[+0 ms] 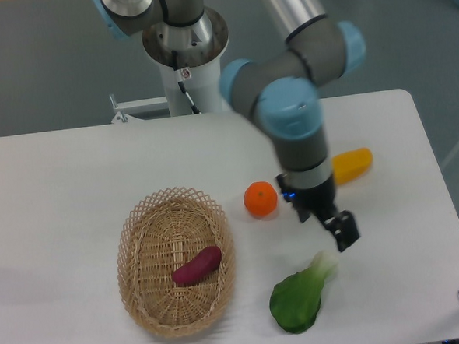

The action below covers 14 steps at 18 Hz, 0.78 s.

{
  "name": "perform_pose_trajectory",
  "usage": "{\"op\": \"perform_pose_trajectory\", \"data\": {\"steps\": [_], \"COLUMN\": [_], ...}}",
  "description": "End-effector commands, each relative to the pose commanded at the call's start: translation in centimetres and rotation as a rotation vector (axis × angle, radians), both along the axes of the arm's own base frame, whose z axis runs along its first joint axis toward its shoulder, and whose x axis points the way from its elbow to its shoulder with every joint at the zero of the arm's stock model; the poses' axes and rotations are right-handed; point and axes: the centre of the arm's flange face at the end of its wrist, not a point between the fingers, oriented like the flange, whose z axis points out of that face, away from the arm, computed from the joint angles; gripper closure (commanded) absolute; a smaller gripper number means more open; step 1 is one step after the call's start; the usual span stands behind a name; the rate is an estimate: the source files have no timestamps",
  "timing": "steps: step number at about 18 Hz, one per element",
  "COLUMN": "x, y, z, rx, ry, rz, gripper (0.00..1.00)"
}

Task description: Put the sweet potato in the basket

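The sweet potato (197, 266) lies inside the basket (136, 224), on its woven bottom, with its long axis going diagonally from lower left to upper right. The gripper (343, 232) hangs over the counter (59, 182), well apart from the basket, with the sweet potato far on its left in the picture. The fingers hold nothing; they are fully open. The placing seems finished, so no new grasp looks necessary.
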Motion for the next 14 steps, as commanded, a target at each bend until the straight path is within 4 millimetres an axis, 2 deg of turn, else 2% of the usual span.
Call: {"op": "perform_pose_trajectory", "data": {"steps": [2, 14], "x": [-0.51, -0.68], "y": [-0.55, -0.02], "z": [-0.07, -0.69], "rx": [0.003, 0.029], "ry": [-0.003, -0.018], "rz": [-0.023, -0.022], "gripper": [0.00, 0.00]}}
